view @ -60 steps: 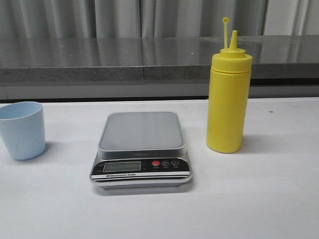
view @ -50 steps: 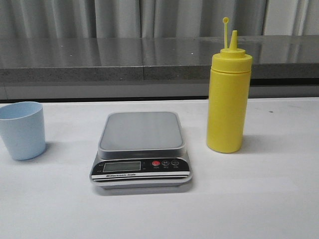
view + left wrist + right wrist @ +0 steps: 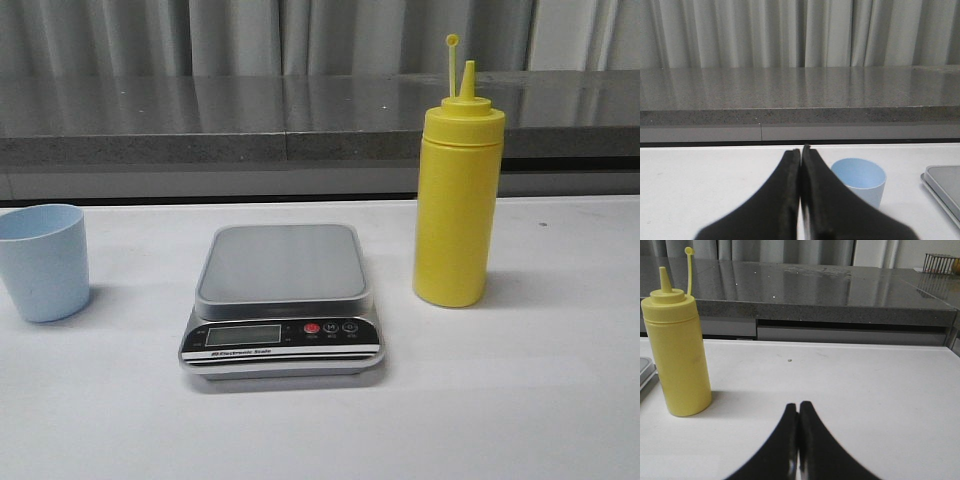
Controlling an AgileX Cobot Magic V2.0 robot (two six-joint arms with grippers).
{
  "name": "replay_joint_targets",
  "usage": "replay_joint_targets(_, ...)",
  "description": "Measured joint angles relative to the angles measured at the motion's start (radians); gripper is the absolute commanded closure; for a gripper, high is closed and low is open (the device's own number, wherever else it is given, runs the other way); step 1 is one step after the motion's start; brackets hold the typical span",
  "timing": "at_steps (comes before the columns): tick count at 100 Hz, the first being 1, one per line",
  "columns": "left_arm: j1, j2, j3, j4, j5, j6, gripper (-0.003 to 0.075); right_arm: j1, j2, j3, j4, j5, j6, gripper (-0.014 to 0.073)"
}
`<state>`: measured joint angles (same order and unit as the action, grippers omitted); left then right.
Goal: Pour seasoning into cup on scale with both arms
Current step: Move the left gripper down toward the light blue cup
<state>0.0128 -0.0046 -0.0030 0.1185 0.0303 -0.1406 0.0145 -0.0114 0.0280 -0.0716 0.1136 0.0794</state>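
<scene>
The yellow seasoning bottle (image 3: pixel 457 190) stands upright on the white table, right of the scale (image 3: pixel 283 300), its cap tethered open. It also shows in the right wrist view (image 3: pixel 676 347). The pale blue cup (image 3: pixel 42 261) stands on the table at the far left, off the scale, and shows in the left wrist view (image 3: pixel 860 179). The scale's platform is bare; its corner shows in the left wrist view (image 3: pixel 943 186). My left gripper (image 3: pixel 800 150) is shut and empty, well above the table. My right gripper (image 3: pixel 798 406) is shut and empty, away from the bottle. Neither gripper shows in the front view.
A grey stone counter (image 3: pixel 300 115) with a dark gap below runs along the table's far edge, with curtains behind. A wire basket (image 3: pixel 941 262) sits on the counter at the far right. White table surface (image 3: pixel 520 400) lies in front of the bottle.
The view has shifted very slightly; the scale, cup and bottle stand where they were.
</scene>
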Motion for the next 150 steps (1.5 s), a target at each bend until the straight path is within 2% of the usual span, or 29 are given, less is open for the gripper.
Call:
replay_joint_targets(11, 0.000, 0.027, -0.036, -0.012, 0.044, 0.000, 0.0740, 0.000, 0.000, 0.000, 0.000, 0.000, 0.000, 0.0660)
replay_joint_targets(24, 0.000, 0.149, -0.157, -0.019, 0.084, 0.000, 0.0740, 0.000, 0.000, 0.000, 0.000, 0.000, 0.000, 0.0660)
replay_joint_targets(57, 0.000, 0.655, -0.550, -0.074, 0.135, 0.000, 0.0740, 0.000, 0.000, 0.000, 0.000, 0.000, 0.000, 0.0660)
replay_joint_targets(103, 0.000, 1.260, -1.057, -0.079, 0.581, 0.000, 0.0740, 0.000, 0.000, 0.000, 0.000, 0.000, 0.000, 0.0660)
replay_joint_targets(121, 0.000, 1.416, -1.163, -0.102, 0.698, 0.000, 0.0740, 0.000, 0.000, 0.000, 0.000, 0.000, 0.000, 0.0660)
replay_joint_targets(139, 0.000, 1.498, -1.185, -0.178, 0.725, 0.063, 0.0737, 0.000, 0.000, 0.000, 0.000, 0.000, 0.000, 0.0660)
replay_joint_targets(150, 0.000, 1.521, -1.184, -0.270, 0.729, 0.157, 0.0663, 0.000, 0.000, 0.000, 0.000, 0.000, 0.000, 0.0660)
